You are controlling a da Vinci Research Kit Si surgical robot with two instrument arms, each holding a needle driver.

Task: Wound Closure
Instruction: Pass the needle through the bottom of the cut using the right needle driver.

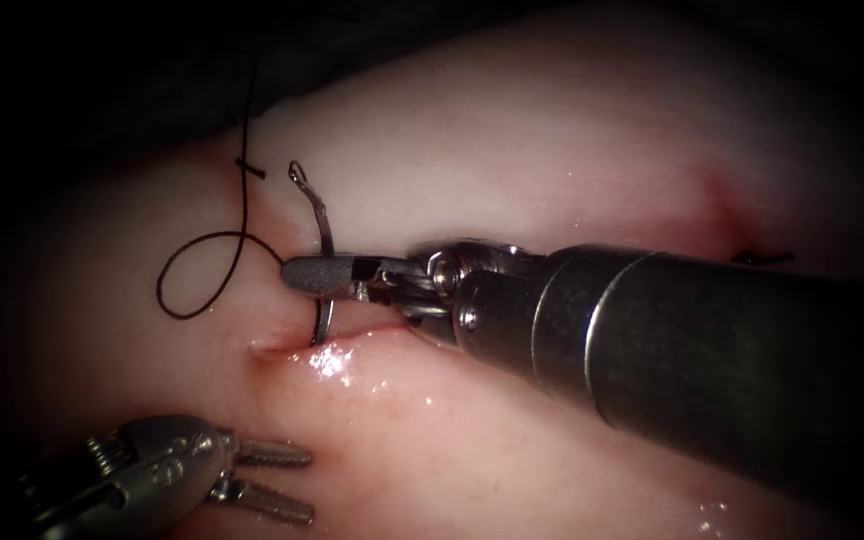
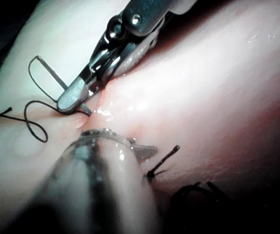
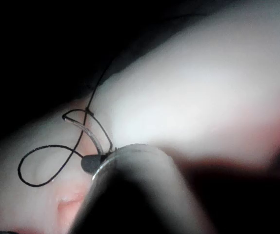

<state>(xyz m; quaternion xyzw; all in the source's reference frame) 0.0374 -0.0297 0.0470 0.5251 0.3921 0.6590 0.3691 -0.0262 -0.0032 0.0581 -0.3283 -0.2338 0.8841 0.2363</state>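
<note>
The right tool [image 1: 302,276] comes in from the right, jaws shut on the curved needle [image 1: 324,235] at about mid-curve. The needle's lower end sits in the cut [image 1: 272,347] just below the jaws, and its upper end [image 1: 297,172] stands free above the tissue. Black thread [image 1: 197,285] runs down from the dark background and loops on the tissue left of the needle. The left tool [image 1: 292,480] rests low on the left with its jaws open, holding nothing. In the left wrist view the right tool [image 2: 74,102] grips the needle [image 2: 57,78] at the cut.
A short cut thread end [image 1: 250,170] lies across the thread line above the loop. A red mark [image 1: 722,200] and a dark stitch [image 1: 762,258] sit on the tissue at far right. Wet fluid glistens along the cut's edge [image 1: 332,362].
</note>
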